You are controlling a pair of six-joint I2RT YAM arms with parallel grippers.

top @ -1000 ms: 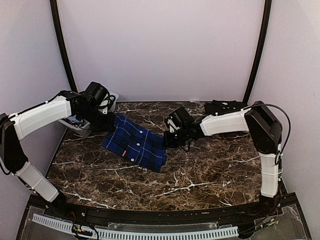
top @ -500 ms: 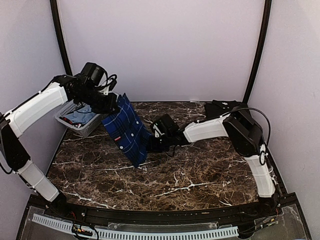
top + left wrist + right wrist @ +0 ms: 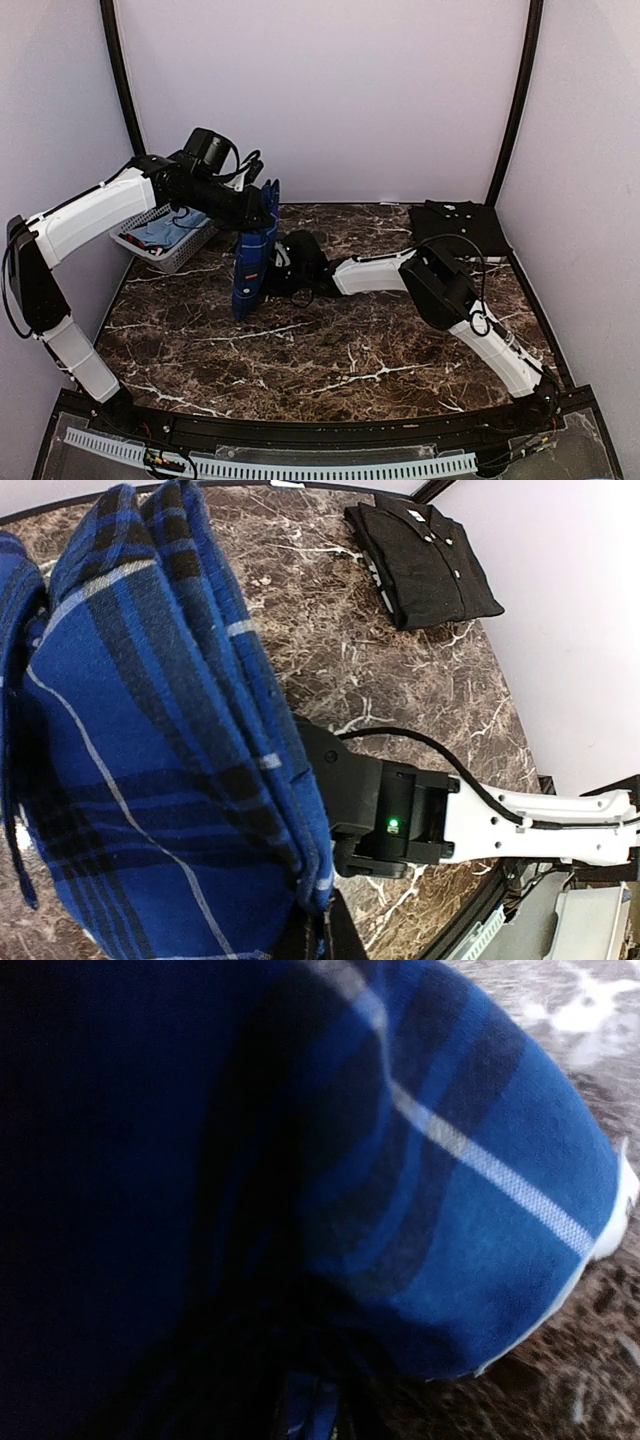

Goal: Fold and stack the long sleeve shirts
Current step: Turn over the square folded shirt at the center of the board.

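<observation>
Leftward, a white lattice basket (image 3: 180,258) sits at the edge of the marble table (image 3: 350,350), and 1 black shirt (image 3: 458,226) lies folded at upper right. Centre-left, the plaid shirt (image 3: 254,262) hangs bunched in a narrow upright column, its top pinched by the left gripper (image 3: 268,203). Cloth smothers the right gripper (image 3: 282,266), so its grip cannot be told.
</observation>
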